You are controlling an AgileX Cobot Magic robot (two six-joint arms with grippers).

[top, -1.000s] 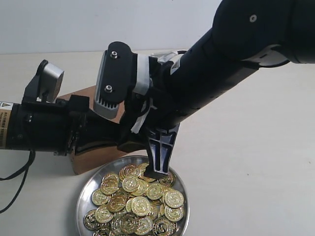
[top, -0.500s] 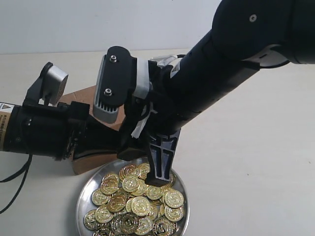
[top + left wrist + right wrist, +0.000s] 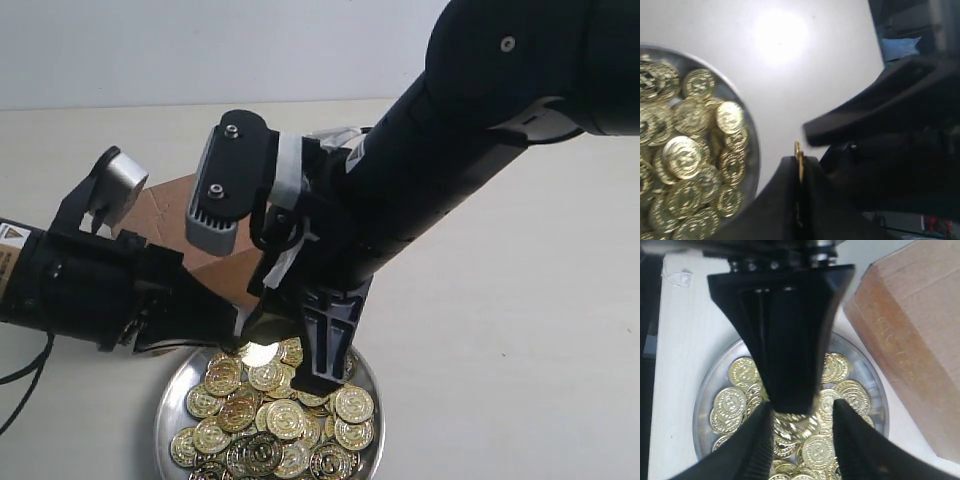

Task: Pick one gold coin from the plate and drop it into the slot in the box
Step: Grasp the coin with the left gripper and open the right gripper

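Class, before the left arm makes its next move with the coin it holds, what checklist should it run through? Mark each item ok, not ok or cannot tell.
1. Gold coin gripped by left tool: ok, pinched edge-on.
2. Single coin only: ok, one edge shows.
3. Coin clear of the pile on the plate: ok, it sits beside the rim.
4. Slot in the box in sight: cannot tell, the arms cover its top.
5. Right tool out of the path: probably not ok, it hangs over the plate close by.
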